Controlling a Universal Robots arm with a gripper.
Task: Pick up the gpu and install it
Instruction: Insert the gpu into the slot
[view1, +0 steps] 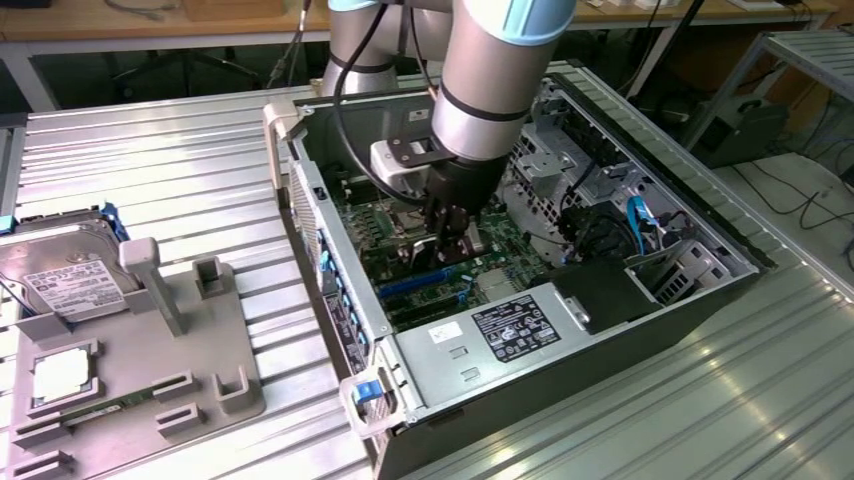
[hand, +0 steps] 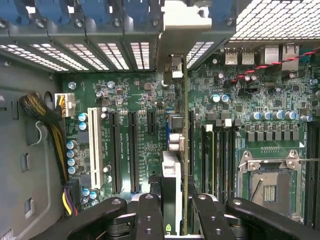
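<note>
Exterior view: gripper (view1: 451, 243) deep inside the open PC case (view1: 694, 215), just over the motherboard (view1: 400, 215). Wrist view: fingers (hand: 150, 212) pinching the gpu (hand: 185, 150) edge-on, long axis running straight out from the claw toward its bracket (hand: 181, 30), directly above the slots (hand: 132, 150).

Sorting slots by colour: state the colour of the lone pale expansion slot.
White slot, clearest in the wrist view.

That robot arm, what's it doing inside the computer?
The arm's gripper is reaching down into the open computer case, holding the gpu on its edge. The card stands upright over the green motherboard, with its metal bracket up against the case's back wall. A hard drive sits outside on a gray tray.
</note>
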